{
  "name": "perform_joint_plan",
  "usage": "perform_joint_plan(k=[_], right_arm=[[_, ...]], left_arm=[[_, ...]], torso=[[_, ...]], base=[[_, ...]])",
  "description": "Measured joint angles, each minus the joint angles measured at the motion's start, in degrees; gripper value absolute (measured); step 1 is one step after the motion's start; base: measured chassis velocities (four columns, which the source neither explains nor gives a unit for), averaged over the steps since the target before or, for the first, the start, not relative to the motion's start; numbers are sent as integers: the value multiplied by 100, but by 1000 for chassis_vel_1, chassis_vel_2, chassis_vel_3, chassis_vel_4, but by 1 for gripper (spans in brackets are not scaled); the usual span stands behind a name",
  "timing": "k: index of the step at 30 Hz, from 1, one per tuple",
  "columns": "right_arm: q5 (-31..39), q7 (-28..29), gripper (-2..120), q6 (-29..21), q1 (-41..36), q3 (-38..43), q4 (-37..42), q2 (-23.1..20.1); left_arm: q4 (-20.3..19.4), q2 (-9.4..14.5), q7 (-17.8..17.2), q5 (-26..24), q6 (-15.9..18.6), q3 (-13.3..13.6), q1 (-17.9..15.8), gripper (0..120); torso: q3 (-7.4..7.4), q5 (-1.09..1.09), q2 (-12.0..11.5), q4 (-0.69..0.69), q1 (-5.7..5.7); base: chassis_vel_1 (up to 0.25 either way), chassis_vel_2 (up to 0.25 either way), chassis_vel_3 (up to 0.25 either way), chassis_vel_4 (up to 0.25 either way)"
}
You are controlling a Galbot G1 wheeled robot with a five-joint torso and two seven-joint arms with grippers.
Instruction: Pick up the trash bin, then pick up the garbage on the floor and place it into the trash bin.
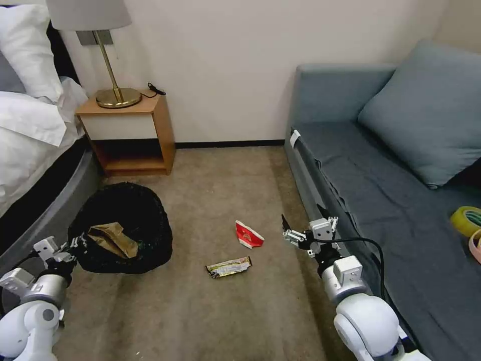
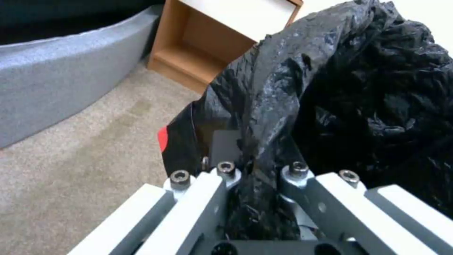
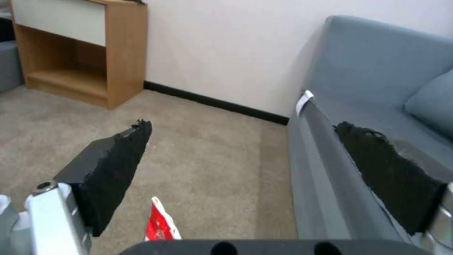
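The trash bin [image 1: 135, 215], lined with a crinkled black bag, is at the left by the bed. A crumpled brown paper bag [image 1: 112, 239] lies inside it. My left gripper [image 1: 77, 244] is shut on the bin's near rim; the left wrist view shows the black bag [image 2: 264, 106] pinched between its fingers [image 2: 222, 177]. On the carpet lie a red-white carton [image 1: 248, 234] and a dark silvery snack wrapper [image 1: 229, 266]. My right gripper [image 1: 303, 216] hangs open beside the sofa front, just right of the carton [image 3: 160, 223], holding nothing.
A wooden nightstand [image 1: 133, 133] with a brass lamp [image 1: 112, 75] stands against the far wall. The bed [image 1: 30, 150] runs along the left and the grey sofa [image 1: 391, 200] along the right. A yellow tape roll [image 1: 466, 220] lies on the sofa. Open carpet in the middle.
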Motion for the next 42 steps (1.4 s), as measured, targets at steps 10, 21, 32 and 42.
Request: perform_joint_plan(k=[10, 21, 32, 42], right_arm=[[64, -2, 100, -2, 119, -90, -96, -9], [119, -6, 100, 0, 204, -171, -235, -38], [243, -614, 100, 437, 888, -601, -957, -697], [1397, -1893, 100, 444, 3808, -3317, -2533, -1599]], left_arm=[[21, -60, 14, 33, 0, -25, 29, 4], [76, -65, 30, 0, -6, -93, 0, 4], [201, 112, 452, 178, -89, -141, 184, 4], [11, 130, 628, 237, -152, -145, 443, 4]], torso=[[0, 0, 0, 0, 0], [0, 0, 0, 0, 0], [0, 0, 0, -1, 0], [0, 0, 0, 1, 0]], base=[[-53, 58, 62, -65], [-81, 65, 77, -78], [-27, 34, 31, -33], [0, 0, 0, 0]])
